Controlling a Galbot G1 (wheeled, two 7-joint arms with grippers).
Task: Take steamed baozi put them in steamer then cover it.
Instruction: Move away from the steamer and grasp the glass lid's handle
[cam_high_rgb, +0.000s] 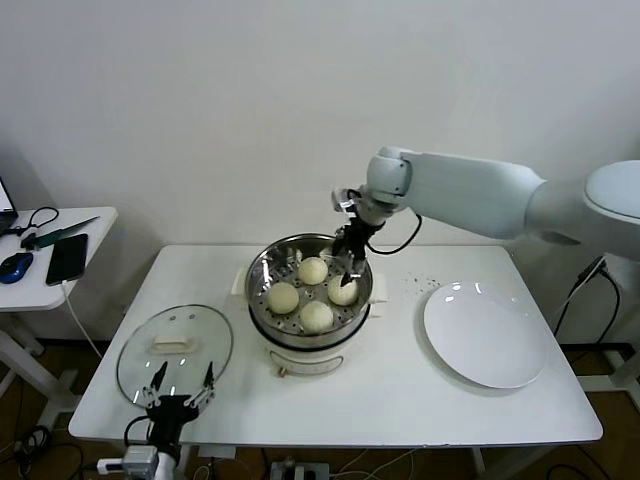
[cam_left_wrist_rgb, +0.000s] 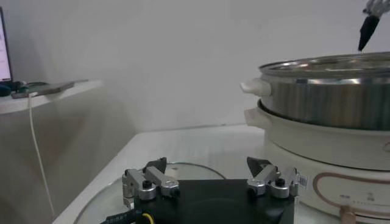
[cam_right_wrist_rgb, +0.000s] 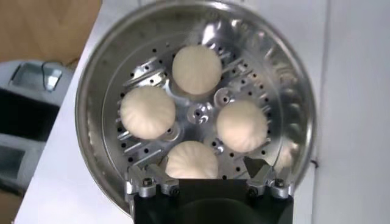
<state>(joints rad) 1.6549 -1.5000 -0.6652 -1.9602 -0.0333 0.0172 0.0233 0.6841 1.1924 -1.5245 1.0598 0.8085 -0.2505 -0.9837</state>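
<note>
Inside the steamer, mid-table, I see four baozi; my right gripper hangs open just above one. Left gripper open over the cover, front-left edge.

Four steamed baozi lie in one steamer. One cover and one white plate rest on one counter. Two claws show: left claw, right claw.
</note>
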